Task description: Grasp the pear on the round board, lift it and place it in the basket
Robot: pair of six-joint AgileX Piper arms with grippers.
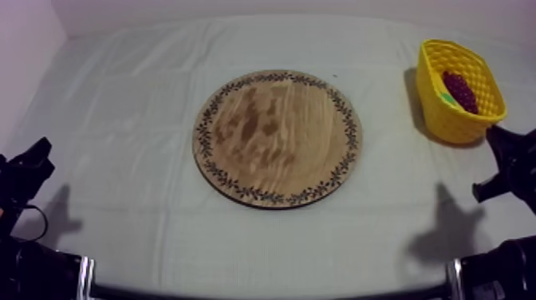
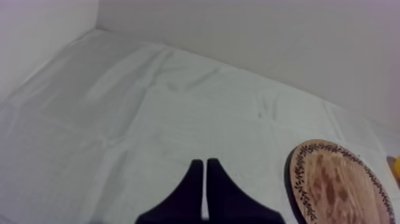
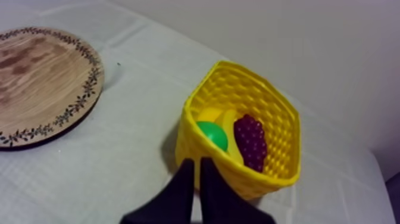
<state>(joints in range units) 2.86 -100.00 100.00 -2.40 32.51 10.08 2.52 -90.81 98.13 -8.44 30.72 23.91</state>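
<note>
The round wooden board [image 1: 277, 137] lies bare in the middle of the table, with nothing on it. A green pear [image 3: 213, 134] rests inside the yellow basket [image 3: 239, 70] at the far right, beside a banana [image 3: 230, 121] and a dark red bunch of grapes [image 3: 253, 142]. My right gripper [image 3: 196, 162] is shut on nothing, its fingers together as a narrow wedge just in front of the basket's near wall. My left gripper [image 2: 205, 162] is also shut on nothing, over bare cloth to the left of the board [image 2: 342, 184].
The basket [image 1: 463, 46] stands near the table's right edge, with grapes [image 1: 460, 90] and a bit of green pear [image 1: 448, 99] visible inside. Both arms sit low at the front corners. Bare cloth surrounds the board on all sides.
</note>
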